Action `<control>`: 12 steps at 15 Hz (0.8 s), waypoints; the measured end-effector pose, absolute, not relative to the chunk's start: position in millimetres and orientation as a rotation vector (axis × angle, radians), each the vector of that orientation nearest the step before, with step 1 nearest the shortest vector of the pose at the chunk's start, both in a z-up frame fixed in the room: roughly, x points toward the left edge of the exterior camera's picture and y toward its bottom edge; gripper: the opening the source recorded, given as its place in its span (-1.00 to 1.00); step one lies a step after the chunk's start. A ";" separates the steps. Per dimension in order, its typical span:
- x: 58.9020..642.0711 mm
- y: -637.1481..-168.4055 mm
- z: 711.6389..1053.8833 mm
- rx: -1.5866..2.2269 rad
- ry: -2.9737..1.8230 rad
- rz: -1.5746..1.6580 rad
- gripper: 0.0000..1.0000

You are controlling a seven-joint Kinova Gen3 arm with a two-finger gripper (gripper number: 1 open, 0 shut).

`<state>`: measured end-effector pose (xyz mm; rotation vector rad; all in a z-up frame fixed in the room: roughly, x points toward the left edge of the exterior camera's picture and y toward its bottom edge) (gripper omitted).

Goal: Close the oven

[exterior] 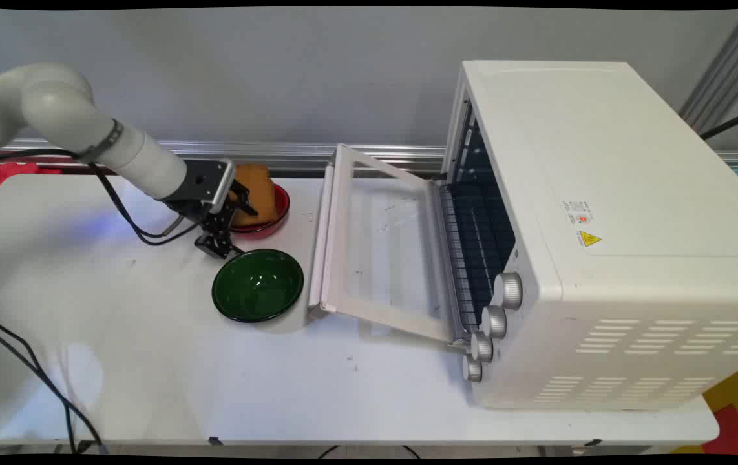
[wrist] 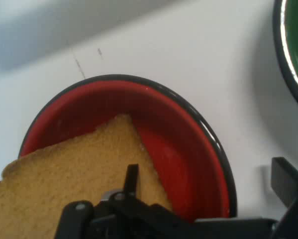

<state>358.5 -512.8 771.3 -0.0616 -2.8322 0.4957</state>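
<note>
A slice of brown bread [exterior: 256,191] [wrist: 64,174] leans in a red bowl [exterior: 280,213] [wrist: 183,149] with a dark rim, at the back of the table. My gripper [exterior: 229,222] [wrist: 208,185] is low at the bowl's near-left side and is open. In the hand view one finger [wrist: 132,180] is over the bread's edge inside the bowl, while the other finger [wrist: 287,180] is outside the bowl, so the rim lies between them. Nothing is held.
An empty green bowl [exterior: 258,285] [wrist: 294,45] stands just in front of the red one. To the right a white toaster oven [exterior: 601,226] has its glass door [exterior: 375,245] folded down toward the bowls, wire rack showing. Black cables hang under the arm.
</note>
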 end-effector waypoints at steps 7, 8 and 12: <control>365.3 -514.5 819.2 0.154 -2.785 0.450 1.00; 365.2 -515.0 829.9 0.208 -2.765 0.429 1.00; 354.0 -517.3 858.9 0.344 -2.692 0.320 1.00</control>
